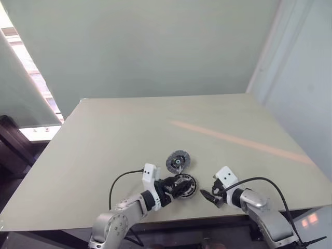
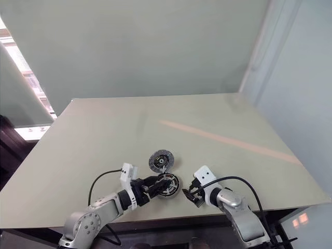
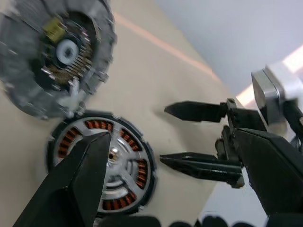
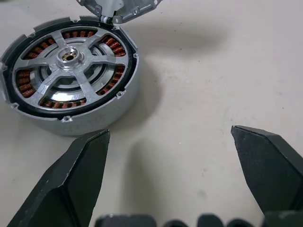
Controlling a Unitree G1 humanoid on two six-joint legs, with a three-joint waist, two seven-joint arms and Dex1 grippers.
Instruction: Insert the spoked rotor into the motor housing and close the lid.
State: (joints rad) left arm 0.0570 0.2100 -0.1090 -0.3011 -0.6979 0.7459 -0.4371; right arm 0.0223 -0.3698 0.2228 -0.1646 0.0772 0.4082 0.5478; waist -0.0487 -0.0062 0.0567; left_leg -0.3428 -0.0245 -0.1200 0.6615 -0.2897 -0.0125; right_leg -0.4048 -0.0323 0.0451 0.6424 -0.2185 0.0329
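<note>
both grippers sit at the table's point(image 1: 104, 155) near edge, the left gripper point(image 1: 179, 188) over the motor housing point(image 4: 71, 80) and the right gripper point(image 1: 207, 196) just beside it, both open and empty. spoked rotor point(image 4: 68, 59) already sits inside the housing's copper windings, while the lid point(image 1: 178, 161) lies on the table touching the housing's far rim.

In the left wrist view the lid point(image 3: 52, 56) is blurred and cut off by the picture's edge, and one black finger point(image 3: 78, 182) covers part of the motor housing point(image 3: 102, 163). In the right wrist view only a sliver of the lid point(image 4: 116, 7) shows. In the head views, the left gripper point(image 1: 175, 188) hides the housing's left side.
</note>
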